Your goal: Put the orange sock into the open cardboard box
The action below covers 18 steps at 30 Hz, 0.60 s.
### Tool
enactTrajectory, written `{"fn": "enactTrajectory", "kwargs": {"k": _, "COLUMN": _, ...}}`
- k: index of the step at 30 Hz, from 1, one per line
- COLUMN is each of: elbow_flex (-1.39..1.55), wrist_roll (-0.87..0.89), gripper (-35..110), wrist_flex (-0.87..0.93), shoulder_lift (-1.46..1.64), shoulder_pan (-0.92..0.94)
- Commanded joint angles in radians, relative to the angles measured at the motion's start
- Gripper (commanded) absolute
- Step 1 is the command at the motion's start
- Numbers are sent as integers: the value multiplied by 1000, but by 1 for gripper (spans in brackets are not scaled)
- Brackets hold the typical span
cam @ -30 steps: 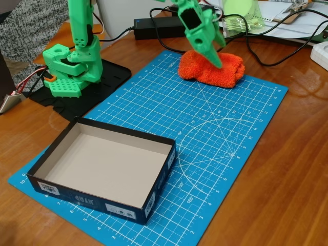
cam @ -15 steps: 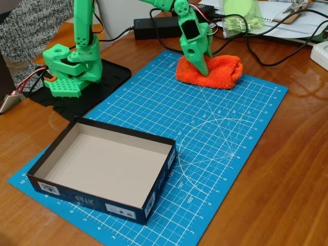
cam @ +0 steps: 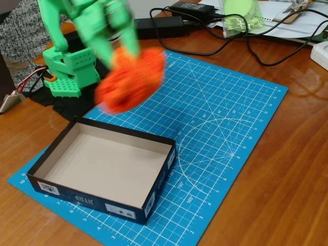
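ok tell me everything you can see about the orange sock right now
The orange sock is a bright orange, fuzzy bundle that looks like thick terry cloth, bunched into a rounded lump. It is blurred with motion, so finer detail cannot be read. It hangs in the air, clear of the blue cutting mat, held from above by the green hand, which is shut on its upper part. In the picture it sits above the far edge of the open cardboard box, not inside it, touching nothing but the hand.

Blue cutting mat: grid nos. legible, e.g. "10", "150", "165". Box labels unreadable.
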Motion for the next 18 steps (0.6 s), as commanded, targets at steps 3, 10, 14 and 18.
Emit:
{"fn": "enactTrajectory", "kwargs": {"k": 3, "elbow_flex": 192, "wrist_roll": -216, "gripper": 0, "wrist_flex": -143, "shoulder_lift": -84, "shoulder_pan": 77}}
{"fn": "enactTrajectory", "kwargs": {"k": 10, "elbow_flex": 216, "wrist_roll": -417, "gripper": 0, "wrist_flex": -285, "shoulder_lift": -244, "shoulder_pan": 77}}
{"fn": "enactTrajectory", "kwargs": {"k": 14, "elbow_flex": 256, "wrist_roll": -462, "gripper": 0, "wrist_flex": -414, "shoulder_lift": -308, "shoulder_pan": 77}}
{"fn": "enactTrajectory", "kwargs": {"k": 18, "elbow_flex": 278, "wrist_roll": -509, "gripper": 0, "wrist_flex": -489, "shoulder_lift": -356, "shoulder_pan": 98}}
